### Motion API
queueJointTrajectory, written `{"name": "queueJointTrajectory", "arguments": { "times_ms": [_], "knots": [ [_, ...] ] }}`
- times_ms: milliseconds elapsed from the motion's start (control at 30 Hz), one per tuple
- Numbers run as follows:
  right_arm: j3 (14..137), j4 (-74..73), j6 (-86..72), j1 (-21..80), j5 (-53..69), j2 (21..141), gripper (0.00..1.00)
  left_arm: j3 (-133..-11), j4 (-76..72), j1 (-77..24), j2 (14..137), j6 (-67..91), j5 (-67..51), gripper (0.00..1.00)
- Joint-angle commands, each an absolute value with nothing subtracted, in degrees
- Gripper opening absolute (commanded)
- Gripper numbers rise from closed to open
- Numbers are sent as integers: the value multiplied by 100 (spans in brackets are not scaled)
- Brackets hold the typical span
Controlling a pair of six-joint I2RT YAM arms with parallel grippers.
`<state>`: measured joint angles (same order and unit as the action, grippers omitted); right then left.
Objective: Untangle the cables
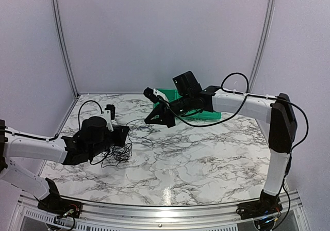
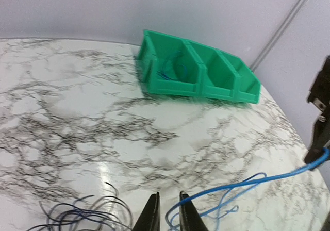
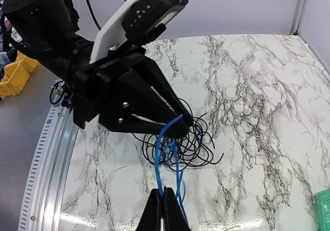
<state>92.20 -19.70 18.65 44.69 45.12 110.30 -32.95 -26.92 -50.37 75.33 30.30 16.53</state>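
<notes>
A tangle of thin black and dark-blue cables [image 1: 116,153] [image 3: 198,143] lies on the marble table at the left, under my left gripper [image 1: 125,132]. A bright blue cable [image 2: 242,184] [image 3: 164,148] stretches in the air from the left gripper's tip [image 3: 184,120] to my right gripper [image 3: 164,192], which is shut on it. In the left wrist view the left gripper [image 2: 167,210] shows a narrow gap, and the blue cable loops through it beside the right finger. The right gripper [image 2: 311,159] shows at that view's right edge. More dark strands [image 2: 77,215] lie at the lower left.
A row of green bins [image 2: 198,71] [image 1: 211,115] stands at the back of the table, behind the right arm. Its left compartment holds a small blue wire [image 2: 165,75]. The table's metal front rail [image 3: 44,159] runs under the left arm.
</notes>
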Motion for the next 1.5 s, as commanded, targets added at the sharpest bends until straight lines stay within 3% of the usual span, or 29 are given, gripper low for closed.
{"name": "queueJointTrajectory", "arguments": {
  "times_ms": [0,367,667,733,933,1000,1100,1467],
  "knots": [
    [9387,-1993,1802,4438,5043,10803,0,-3154,-3122,-5018,7757,3392,3529,13],
    [9562,-2348,1714,3880,6466,10083,0,-2291,-3122,-4231,7650,3889,4350,10],
    [9371,-2524,2003,3476,6238,9686,0,-2052,-3134,-3797,7156,3501,4147,10],
    [9276,-2454,2010,3450,6078,9648,0,-2101,-3211,-3797,7025,3185,3612,15],
    [9109,-2239,1879,3445,5644,9673,0,-2181,-3988,-4144,6819,2356,1261,52],
    [9061,-2097,1762,3448,5540,9697,0,-2285,-4033,-4404,6818,2343,1042,63],
    [8914,-1883,1600,3442,5394,9734,0,-2439,-4064,-4666,6907,2377,797,72],
    [8036,-714,1009,3445,4883,10179,0,-2751,-4715,-4791,8198,2660,677,72]
  ]
}}
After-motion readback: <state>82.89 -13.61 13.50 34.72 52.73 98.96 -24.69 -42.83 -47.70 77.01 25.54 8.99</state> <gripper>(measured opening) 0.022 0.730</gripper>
